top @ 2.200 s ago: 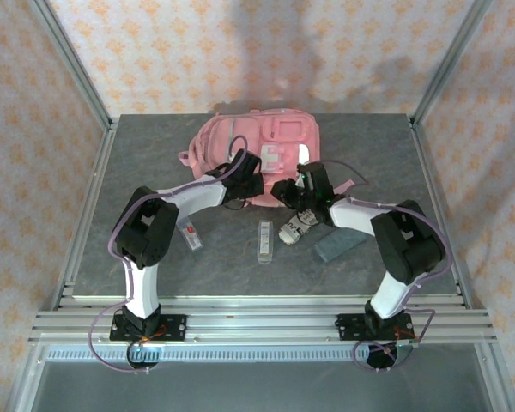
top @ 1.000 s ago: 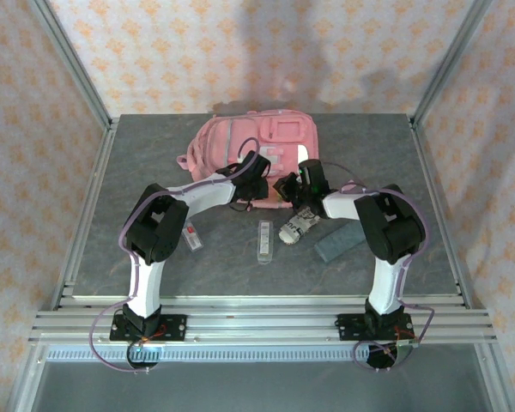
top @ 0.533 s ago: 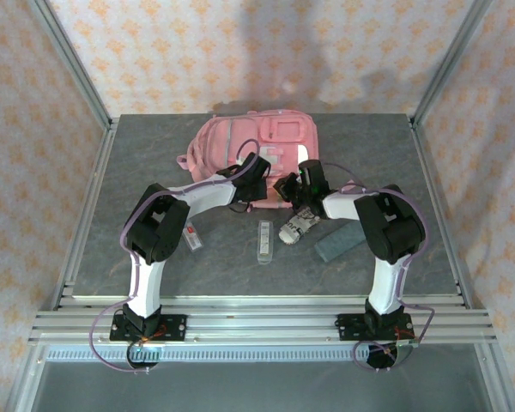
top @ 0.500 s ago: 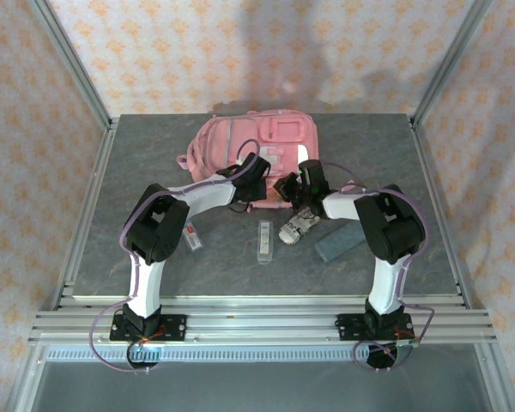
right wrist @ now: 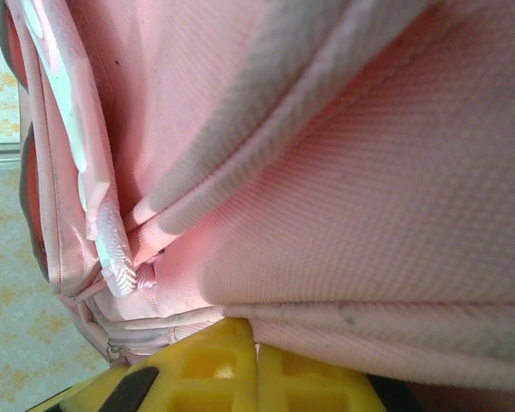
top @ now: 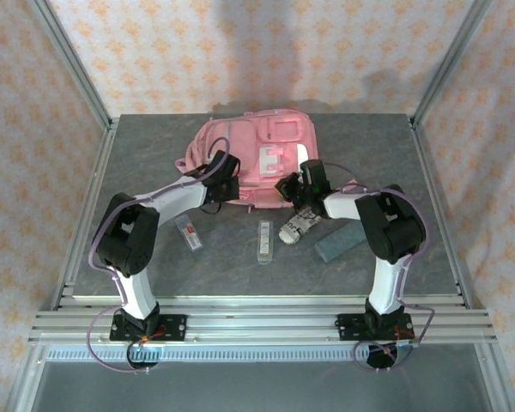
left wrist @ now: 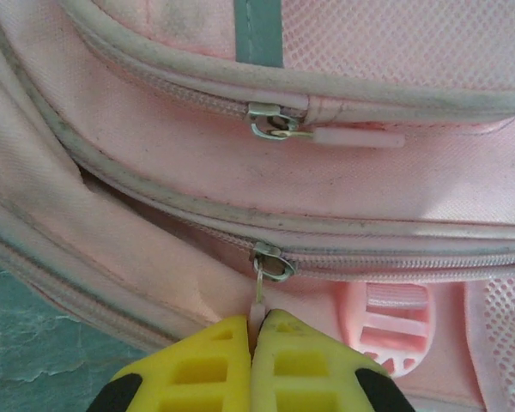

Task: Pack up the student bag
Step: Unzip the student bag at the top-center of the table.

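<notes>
The pink student bag (top: 262,146) lies flat at the back middle of the table. My left gripper (top: 224,168) is at the bag's near left edge. In the left wrist view its yellow fingers (left wrist: 197,369) are shut (left wrist: 257,319) on the pale pull tab that hangs from a metal zip slider (left wrist: 273,263). A second zip slider (left wrist: 269,125) sits higher on the bag. My right gripper (top: 297,186) is at the bag's near right edge, and in the right wrist view it is shut (right wrist: 257,333) on a fold of the bag's pink fabric (right wrist: 386,215).
On the table in front of the bag lie a small card-like item with red (top: 190,233), a clear narrow case (top: 263,240), a white printed roll (top: 298,225) and a grey-blue block (top: 339,243). Metal frame rails (top: 240,322) run along the near edge.
My left gripper has shut on the zip pull and moved left along the bag's near edge. The right gripper has stayed in place on the bag.
</notes>
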